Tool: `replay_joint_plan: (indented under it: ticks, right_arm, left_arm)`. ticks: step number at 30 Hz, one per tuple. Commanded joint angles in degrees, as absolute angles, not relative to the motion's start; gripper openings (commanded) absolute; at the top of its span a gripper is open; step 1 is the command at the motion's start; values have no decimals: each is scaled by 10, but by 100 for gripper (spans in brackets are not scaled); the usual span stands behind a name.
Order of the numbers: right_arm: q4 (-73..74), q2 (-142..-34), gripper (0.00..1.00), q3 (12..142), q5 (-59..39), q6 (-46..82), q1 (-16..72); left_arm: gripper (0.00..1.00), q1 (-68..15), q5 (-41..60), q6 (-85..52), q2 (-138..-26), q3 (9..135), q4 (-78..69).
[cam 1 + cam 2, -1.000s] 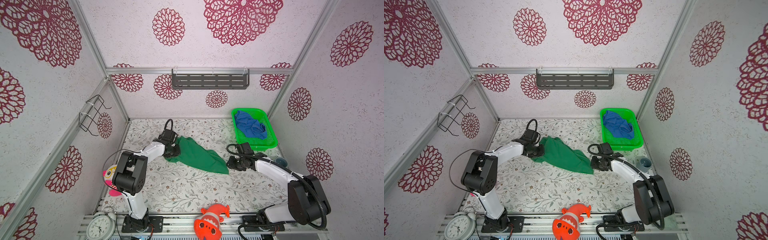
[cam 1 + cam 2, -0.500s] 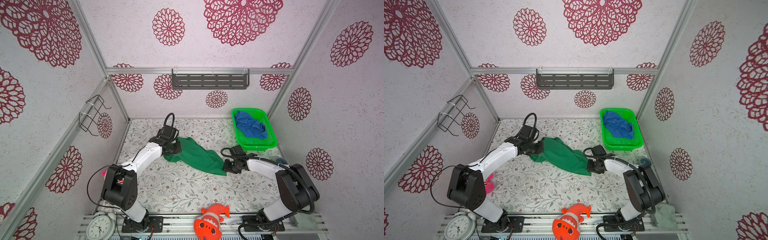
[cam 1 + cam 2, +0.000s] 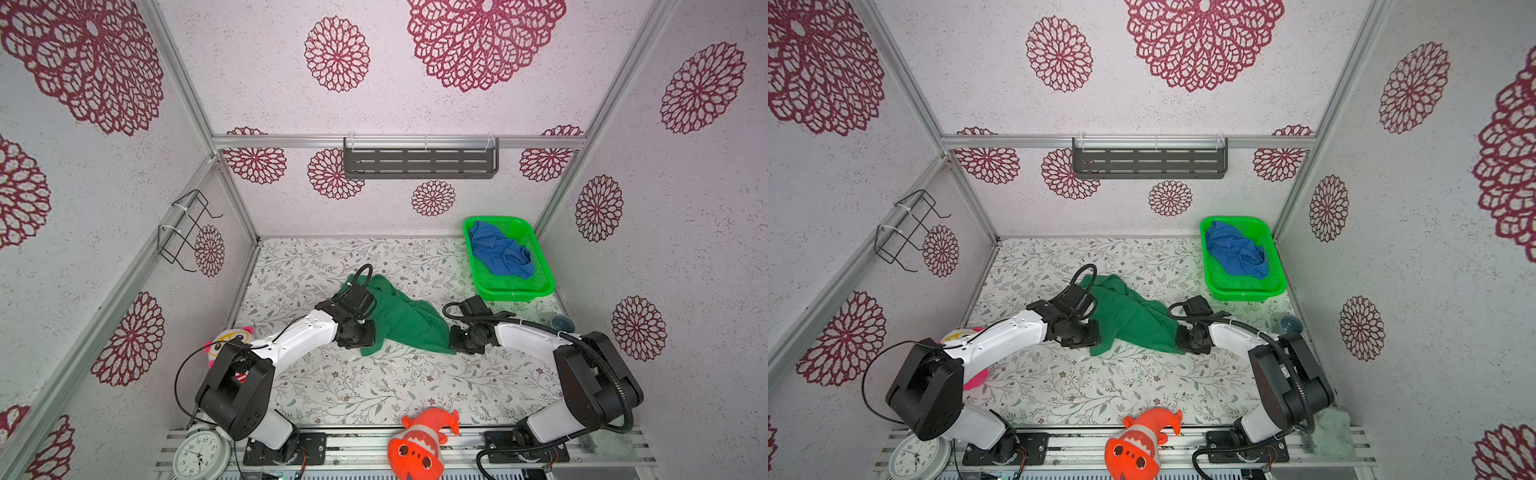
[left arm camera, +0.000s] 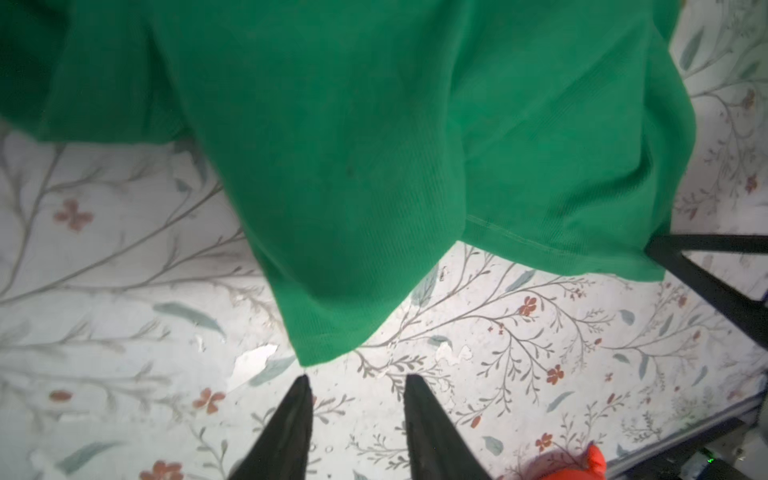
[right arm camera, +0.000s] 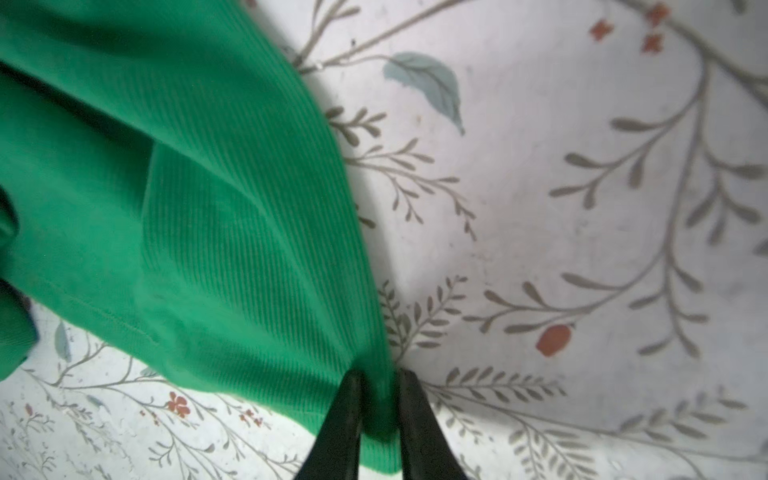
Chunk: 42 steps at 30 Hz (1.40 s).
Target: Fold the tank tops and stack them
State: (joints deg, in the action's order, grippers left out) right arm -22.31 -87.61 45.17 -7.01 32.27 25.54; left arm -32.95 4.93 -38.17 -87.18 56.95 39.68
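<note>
In both top views the green tank top (image 3: 403, 322) lies rumpled on the counter (image 3: 353, 386); the blue tank top (image 3: 500, 255) sits heaped in the mesh basket (image 3: 515, 296), far right. Left wrist view: left fingers (image 4: 286, 428) apart, empty, the cloth's corner just ahead of their tips. Right wrist view: right fingers (image 5: 340, 424) clamped on its edge.

Front edge of the rig: a white alarm clock (image 3: 201, 456) (image 3: 913, 457), seen in both top views, stands well apart from the fingers of the left gripper (image 3: 365, 343), back beside that arm's base. Its dial carries the only characters in view: a ring of black hour numerals, too small to read one by one. Nothing else legible shows.
</note>
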Motion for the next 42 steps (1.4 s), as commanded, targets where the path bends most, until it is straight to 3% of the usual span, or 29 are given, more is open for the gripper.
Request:
replay_joint_plan:
  ticks: [1,6,21,31,42]
  right_arm:
    - [-281,-867,20,490,-33,292,251]
    - [-304,-859,23,511,-31,281,249]
    - [-281,-811,28,462,-88,321,249]
    - [-209,-815,32,422,-127,364,260]
    - [-199,-842,33,412,-82,378,260]
  left_arm:
    - [54,-317,29,-379,-836,581,422]
    - [56,-317,46,-398,-827,549,415]
    - [40,-314,96,-454,-905,486,267]
    - [32,-317,107,-455,-948,494,258]
    - [20,-322,85,-426,-944,519,315]
